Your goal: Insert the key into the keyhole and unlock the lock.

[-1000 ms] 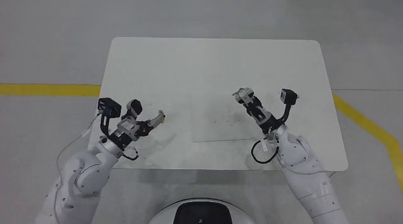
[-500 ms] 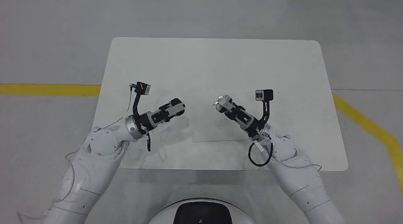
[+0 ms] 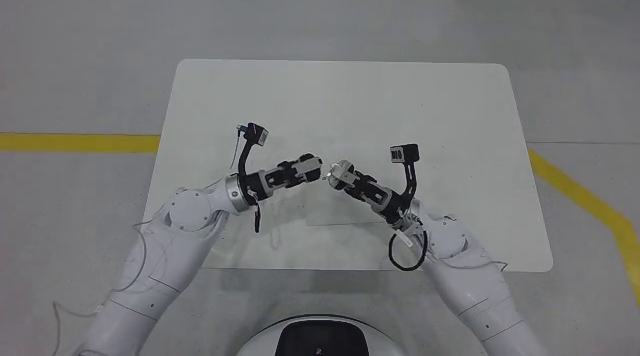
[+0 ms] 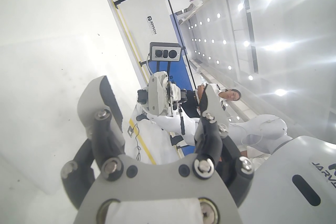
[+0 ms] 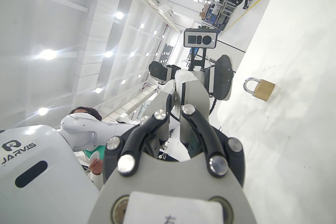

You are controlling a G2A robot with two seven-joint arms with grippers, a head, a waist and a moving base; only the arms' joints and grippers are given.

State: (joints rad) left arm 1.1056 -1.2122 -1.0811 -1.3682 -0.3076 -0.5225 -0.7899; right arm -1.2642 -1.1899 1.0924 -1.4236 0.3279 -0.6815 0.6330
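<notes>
The white table (image 3: pixel 450 96) carries the work. Just toward 6 o'clock from its middle, the two end effectors nearly meet tip to tip. The left end effector (image 3: pixel 314 167) sits at 9 o'clock, fingers spread wide, holding nothing. The right end effector (image 3: pixel 335 171) sits at 3 o'clock, fingers pressed together; whether on a key I cannot tell. The brass lock (image 5: pixel 260 88) lies flat on the table near the left end effector.

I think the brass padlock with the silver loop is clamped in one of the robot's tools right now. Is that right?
Not quite. The brass padlock with the silver loop is not clamped in anything. It lies loose on the white table. The right wrist view shows this plainly.
</notes>
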